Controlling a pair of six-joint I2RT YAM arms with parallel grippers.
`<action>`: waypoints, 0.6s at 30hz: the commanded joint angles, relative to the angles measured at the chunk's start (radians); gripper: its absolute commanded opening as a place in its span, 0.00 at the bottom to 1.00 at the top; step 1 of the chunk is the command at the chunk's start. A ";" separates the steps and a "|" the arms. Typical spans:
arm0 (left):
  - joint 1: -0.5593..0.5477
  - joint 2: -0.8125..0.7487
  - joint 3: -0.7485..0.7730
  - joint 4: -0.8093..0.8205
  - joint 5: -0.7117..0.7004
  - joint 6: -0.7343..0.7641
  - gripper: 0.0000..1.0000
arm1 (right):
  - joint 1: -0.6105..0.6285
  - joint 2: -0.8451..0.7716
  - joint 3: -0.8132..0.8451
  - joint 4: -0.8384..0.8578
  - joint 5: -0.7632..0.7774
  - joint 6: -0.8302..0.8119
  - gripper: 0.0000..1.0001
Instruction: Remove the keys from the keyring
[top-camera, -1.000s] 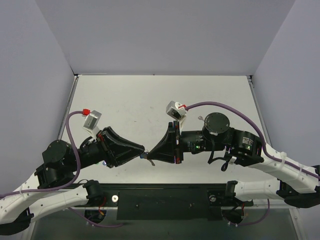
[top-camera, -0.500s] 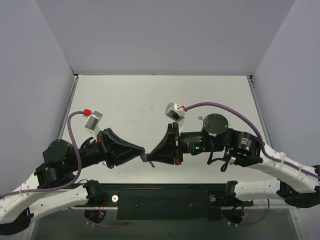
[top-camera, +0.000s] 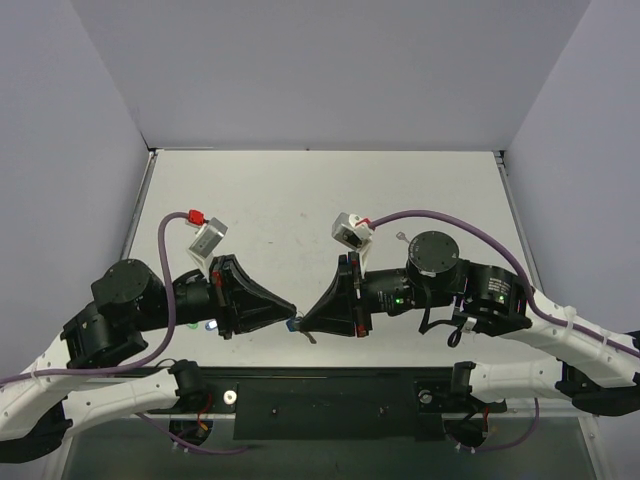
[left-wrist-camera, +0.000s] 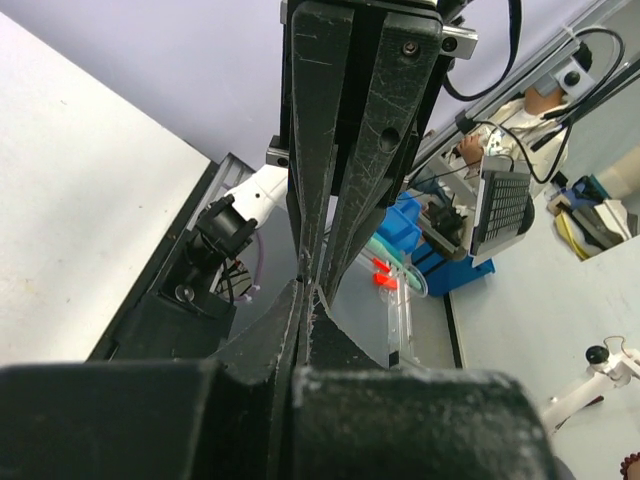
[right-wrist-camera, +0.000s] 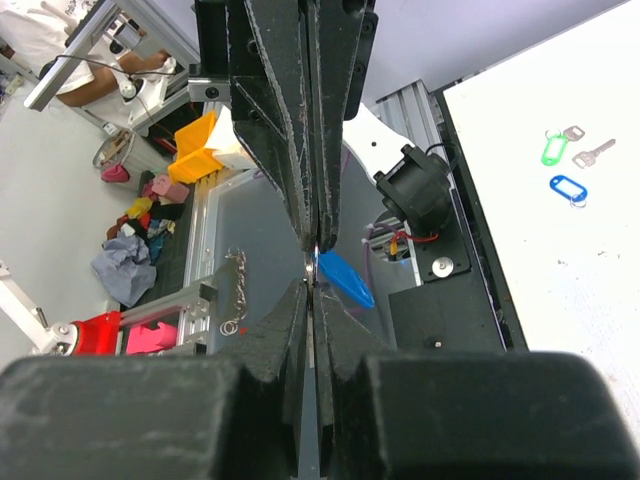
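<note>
Jaws: left gripper (top-camera: 291, 316) and right gripper (top-camera: 304, 322) both clenched, meeting tip to tip.
Grip: which pair pinches what, cannot tell; too small.
Blue key (right-wrist-camera: 340, 278): just beside the meeting tips, at 4 o'clock from them in the right wrist view.
Place: over the 6 o'clock edge of the table (top-camera: 300, 190).
Loose on table: green-capped key (right-wrist-camera: 553, 150), bare silver key (right-wrist-camera: 593, 152), blue tag with an empty ring, clustered at 2 o'clock, well apart from the jaws.
Count: three tags; two blue, one green.

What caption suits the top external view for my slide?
Shut, the left gripper and the right gripper meet tip to tip at a small blue key.
</note>
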 joint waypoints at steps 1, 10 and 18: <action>-0.004 0.026 0.089 -0.075 0.108 0.053 0.00 | 0.000 -0.017 0.003 -0.018 0.020 -0.012 0.00; -0.004 0.079 0.141 -0.132 0.217 0.079 0.00 | 0.006 -0.007 0.008 -0.034 0.026 -0.010 0.00; -0.004 0.150 0.226 -0.306 0.220 0.142 0.00 | 0.012 -0.010 0.012 -0.066 0.043 -0.021 0.00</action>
